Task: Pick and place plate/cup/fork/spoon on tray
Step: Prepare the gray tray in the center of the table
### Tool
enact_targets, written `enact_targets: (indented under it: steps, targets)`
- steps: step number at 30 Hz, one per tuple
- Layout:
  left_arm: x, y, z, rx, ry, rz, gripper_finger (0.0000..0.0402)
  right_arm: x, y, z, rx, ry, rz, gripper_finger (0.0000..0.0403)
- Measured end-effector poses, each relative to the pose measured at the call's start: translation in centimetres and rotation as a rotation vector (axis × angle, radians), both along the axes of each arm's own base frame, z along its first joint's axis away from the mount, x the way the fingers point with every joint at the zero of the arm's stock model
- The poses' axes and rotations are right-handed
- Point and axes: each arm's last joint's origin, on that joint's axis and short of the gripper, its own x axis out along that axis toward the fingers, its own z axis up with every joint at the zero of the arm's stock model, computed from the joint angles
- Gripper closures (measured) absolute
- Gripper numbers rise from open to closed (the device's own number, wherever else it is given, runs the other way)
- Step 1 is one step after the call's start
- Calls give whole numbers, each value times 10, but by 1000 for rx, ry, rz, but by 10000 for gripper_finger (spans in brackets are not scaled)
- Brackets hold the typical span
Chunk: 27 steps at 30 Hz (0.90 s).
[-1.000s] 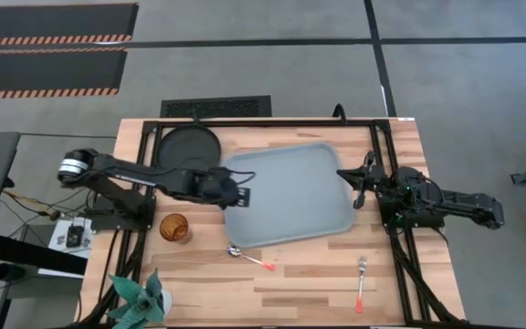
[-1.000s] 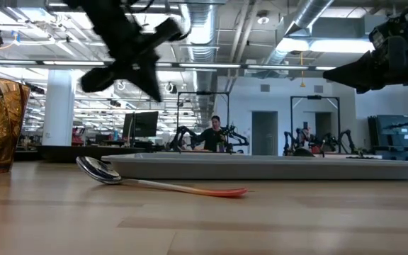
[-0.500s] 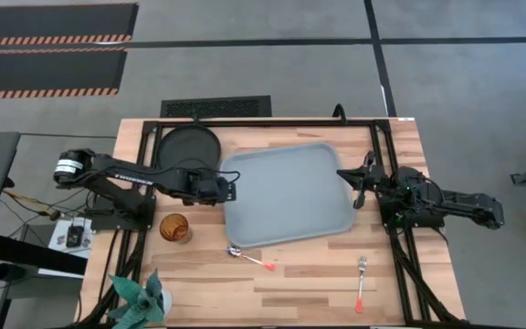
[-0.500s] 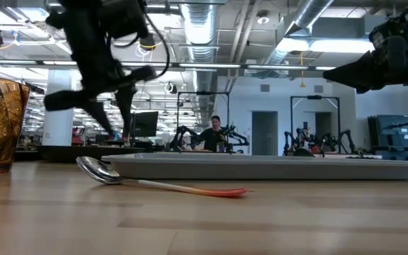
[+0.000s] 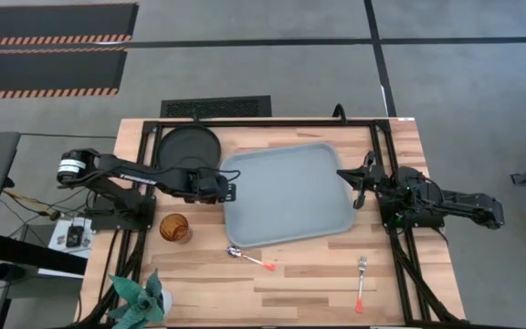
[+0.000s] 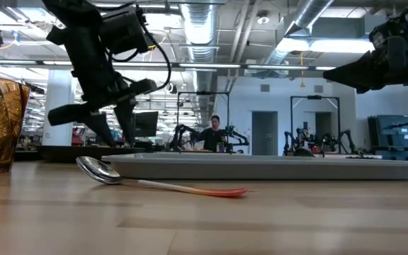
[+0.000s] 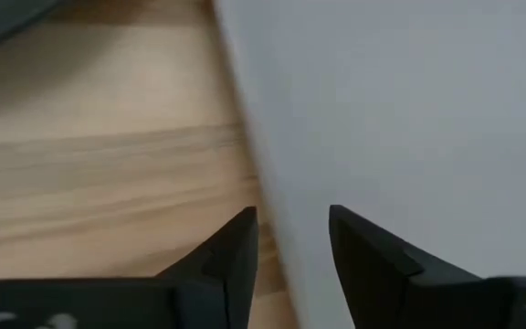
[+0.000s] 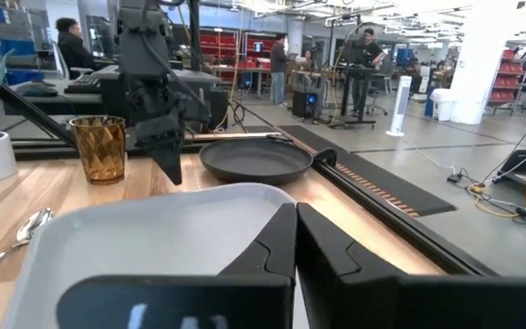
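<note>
Silver, round-bowled spoon with a red-orange handle (image 6: 154, 182) lies nearest on the wooden tabletop (image 5: 309, 279), untouched. Beyond it, the left claw (image 5: 229, 191) has drawn back to the left edge of the empty grey-blue plastic tray (image 5: 290, 194), fingers slightly parted and holding nothing, so no item is placed yet. Farther left sits the round black plate (image 5: 188, 146); the right claw (image 5: 356, 187) waits pinched together at the tray's right rim.

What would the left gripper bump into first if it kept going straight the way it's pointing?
Probably the tray. The left gripper is open, its fingers straddling the tray's left edge, pointing down at it. Depth is hard to judge, but nothing else shows in between.
</note>
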Motion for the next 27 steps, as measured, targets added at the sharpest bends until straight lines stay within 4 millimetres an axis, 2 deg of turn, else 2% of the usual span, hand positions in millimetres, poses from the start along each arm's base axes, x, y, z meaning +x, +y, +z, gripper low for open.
enact_targets:
  steps: [6,14,21,27]
  targets:
    - [12,0,-10,-8,-31,-16,294,0,0,0,0,0,-1,375]
    - [17,1,-26,-20,16,-28,313,0,0,1,-1,-7,-4,374]
    - [18,4,-27,10,12,-22,370,0,0,1,-1,-9,-3,375]
    - [14,10,-26,28,63,-87,365,0,0,1,-1,-9,-3,374]
